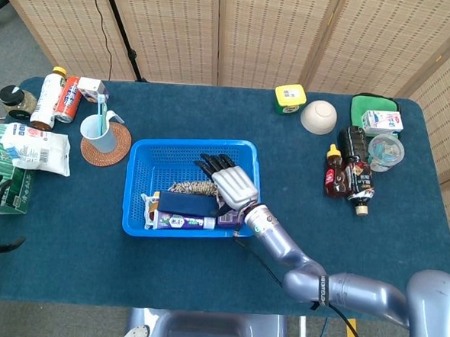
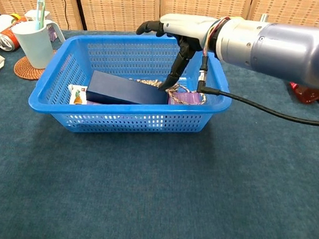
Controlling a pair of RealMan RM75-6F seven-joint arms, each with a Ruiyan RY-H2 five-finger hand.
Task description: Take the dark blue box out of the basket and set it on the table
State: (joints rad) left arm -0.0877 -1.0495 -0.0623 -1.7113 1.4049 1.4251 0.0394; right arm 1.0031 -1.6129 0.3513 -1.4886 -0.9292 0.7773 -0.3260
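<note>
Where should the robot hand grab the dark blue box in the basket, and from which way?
Probably across its two long sides, coming down from above. The dark blue box lies flat, long and narrow, on top of the other things in the basket, so its top is free. The right hand is open above its right end; the basket walls block any sideways reach.

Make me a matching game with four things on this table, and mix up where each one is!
Things:
1. dark blue box
2. white cup
3. white bowl
4. right robot hand

Places:
A. upside down near the table's far edge, next to a yellow tub
B. reaching in over the blue basket, fingers spread
C. lying inside the blue basket
D. standing on a round brown coaster

Pairs: 1-C, 2-D, 3-A, 4-B
</note>
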